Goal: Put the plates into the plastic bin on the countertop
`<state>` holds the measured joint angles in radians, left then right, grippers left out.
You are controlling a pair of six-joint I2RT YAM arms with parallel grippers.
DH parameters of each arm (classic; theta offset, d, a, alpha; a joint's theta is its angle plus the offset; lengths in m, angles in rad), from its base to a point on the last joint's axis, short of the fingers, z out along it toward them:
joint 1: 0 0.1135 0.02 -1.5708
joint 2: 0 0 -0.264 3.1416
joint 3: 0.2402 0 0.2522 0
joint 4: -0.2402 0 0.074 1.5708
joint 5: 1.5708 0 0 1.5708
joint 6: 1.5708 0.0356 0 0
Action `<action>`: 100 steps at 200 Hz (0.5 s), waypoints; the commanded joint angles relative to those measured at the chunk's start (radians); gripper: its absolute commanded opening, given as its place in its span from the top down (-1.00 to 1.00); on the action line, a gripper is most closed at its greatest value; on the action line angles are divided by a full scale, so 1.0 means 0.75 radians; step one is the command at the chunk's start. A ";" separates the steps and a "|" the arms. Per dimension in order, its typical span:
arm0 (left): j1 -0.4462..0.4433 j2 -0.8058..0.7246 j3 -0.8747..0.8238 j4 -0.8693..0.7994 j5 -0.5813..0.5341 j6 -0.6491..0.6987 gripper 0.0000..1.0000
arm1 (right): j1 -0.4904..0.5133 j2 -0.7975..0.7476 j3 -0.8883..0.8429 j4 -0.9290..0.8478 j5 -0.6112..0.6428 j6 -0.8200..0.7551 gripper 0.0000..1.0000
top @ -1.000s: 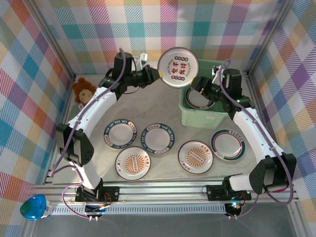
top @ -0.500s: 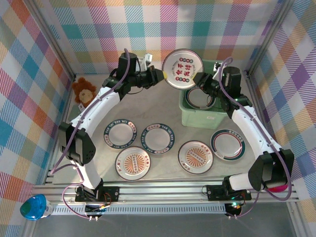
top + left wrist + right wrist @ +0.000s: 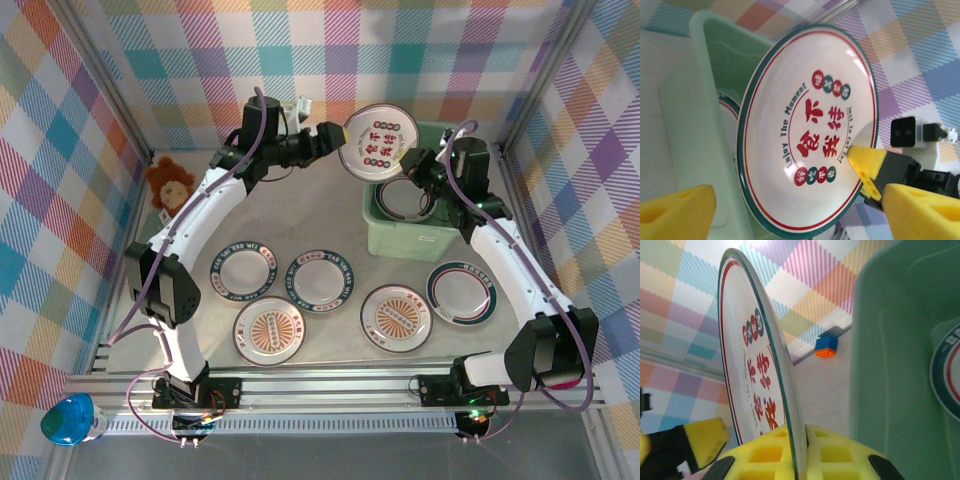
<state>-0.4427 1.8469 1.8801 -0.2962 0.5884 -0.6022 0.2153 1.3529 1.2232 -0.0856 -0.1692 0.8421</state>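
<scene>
1. The right gripper (image 3: 799, 452) is clamped on the rim of a plate (image 3: 380, 142). The plate is white, with red characters and a green-and-red edge, and the yellow pads pinch the rim from both sides in the right wrist view.
2. The left gripper (image 3: 328, 138) stands wide open at that plate's opposite edge and holds nothing. In its own wrist view the two pads sit far apart, clear of the plate's face.
3. The plate hangs in the air, tipped up nearly on edge, over the far left corner of the bin (image 3: 410, 240) and not yet inside it.
4. Inside the bin a second plate (image 3: 405, 203) with a dark rim lies flat on the bottom. Whether others are stacked under it I cannot tell from these angles.
5. On the countertop (image 3: 310, 215), five plates (image 3: 320, 277) lie in front of the bin and to its left: three with dark rims and two with orange sunburst centres. Neither arm touches any of them.
6. By my reading the job is under way but well short of done — one plate certainly binned, one about to go in, five left to fetch.
7. The next move looks to be lowering the held plate into the bin and letting it go flat, without knocking the bin's rim.
</scene>
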 commanded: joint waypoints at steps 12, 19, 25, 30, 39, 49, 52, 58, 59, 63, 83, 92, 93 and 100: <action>0.042 0.083 0.055 0.006 -0.091 0.113 -0.83 | -0.005 -0.048 0.092 -0.055 0.270 0.059 1.00; 0.056 0.111 0.063 0.012 -0.096 0.112 -0.84 | -0.005 -0.045 0.098 -0.080 0.332 0.085 1.00; 0.066 0.133 0.070 0.046 -0.099 0.112 -0.84 | -0.005 -0.041 0.094 -0.086 0.381 0.114 1.00; 0.075 0.157 0.080 0.064 -0.102 0.110 -0.84 | -0.005 -0.035 0.092 -0.094 0.416 0.139 1.00; 0.091 0.198 0.100 0.078 -0.105 0.106 -0.84 | -0.005 -0.015 0.101 -0.119 0.461 0.176 1.00; 0.108 0.245 0.134 0.095 -0.107 0.100 -0.84 | -0.005 0.018 0.136 -0.202 0.508 0.232 1.00; 0.112 0.259 0.143 0.097 -0.108 0.100 -0.84 | -0.005 0.030 0.149 -0.227 0.519 0.248 1.00; 0.118 0.286 0.163 0.104 -0.112 0.096 -0.84 | -0.005 0.052 0.168 -0.268 0.539 0.274 1.00; 0.119 0.290 0.168 0.104 -0.112 0.096 -0.84 | -0.004 0.054 0.173 -0.274 0.543 0.277 1.00; 0.123 0.315 0.184 0.108 -0.114 0.091 -0.84 | -0.005 0.070 0.182 -0.297 0.560 0.291 1.00; 0.136 0.424 0.264 0.128 -0.101 0.049 -0.84 | -0.004 0.131 0.213 -0.369 0.665 0.345 1.00; 0.136 0.463 0.292 0.139 -0.093 0.033 -0.84 | -0.004 0.162 0.228 -0.380 0.698 0.361 1.00; 0.136 0.467 0.295 0.140 -0.092 0.031 -0.84 | -0.003 0.165 0.229 -0.383 0.702 0.360 1.00; 0.136 0.490 0.310 0.148 -0.086 0.023 -0.84 | -0.003 0.190 0.245 -0.393 0.722 0.364 1.00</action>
<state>-0.3428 2.1750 2.0399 -0.2428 0.5129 -0.5613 0.2153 1.4464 1.3544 -0.3183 0.2501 1.0439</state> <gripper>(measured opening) 0.921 0.082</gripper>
